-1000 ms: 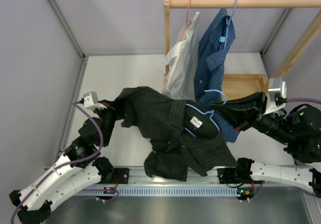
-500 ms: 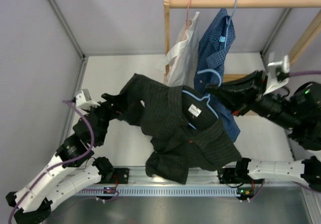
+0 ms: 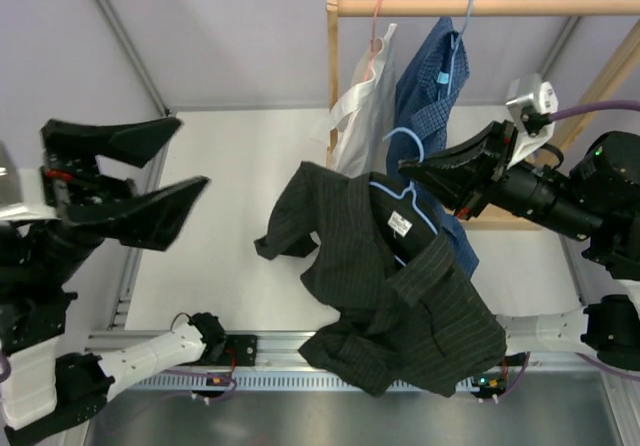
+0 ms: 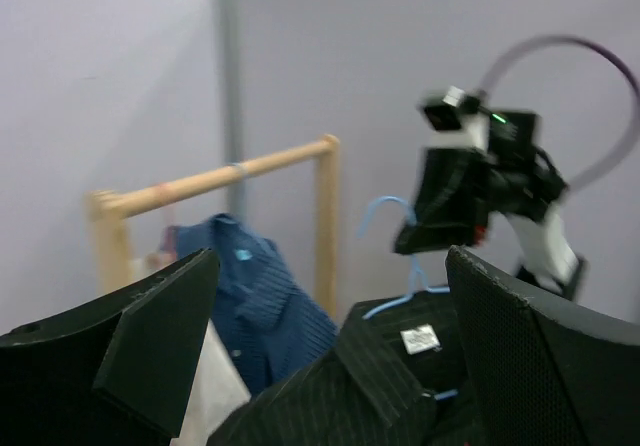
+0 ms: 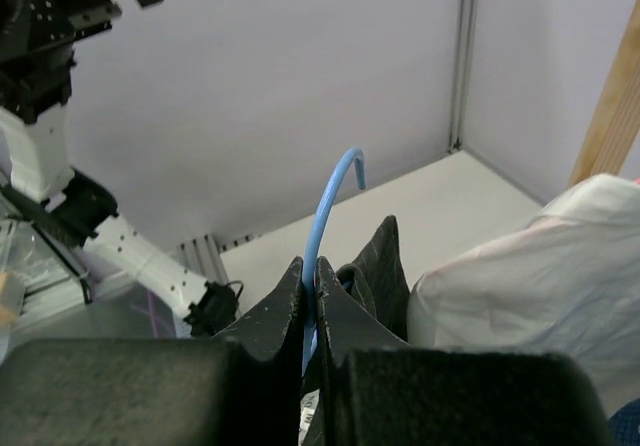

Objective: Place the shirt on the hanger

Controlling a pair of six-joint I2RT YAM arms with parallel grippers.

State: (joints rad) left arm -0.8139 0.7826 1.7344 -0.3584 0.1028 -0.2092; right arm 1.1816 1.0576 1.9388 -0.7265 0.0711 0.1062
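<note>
My left gripper [image 3: 193,151] is far to the left of the wooden rail [image 3: 480,6], raised high and close to the overhead camera. Its two black fingers are spread wide with nothing between them.

The shirt [image 3: 390,286] hangs on my side of the rail's left post, well clear of the left gripper. It is dark with a fine pinstripe, the collar is uppermost and a white label shows inside the neck. One shoulder juts left over the white table [image 3: 230,176], and the lower folds droop over the table's near edge.

The hanger [image 3: 398,133], thin light-blue wire, sits inside the collar. Its hook curls up just in front of the clothes on the rail. I cannot tell how far its arms reach into the shoulders.

A white shirt [image 3: 365,116] on a pink hanger [image 3: 377,11] hangs from the rail beside the post. To its right is a blue shirt [image 3: 425,96].

My right gripper [image 3: 410,171] reaches in from the right, below the rail. Its fingers are pinched tight on the hanger's wire neck just under the hook, and the wrist view shows the blue wire rising between them.
</note>
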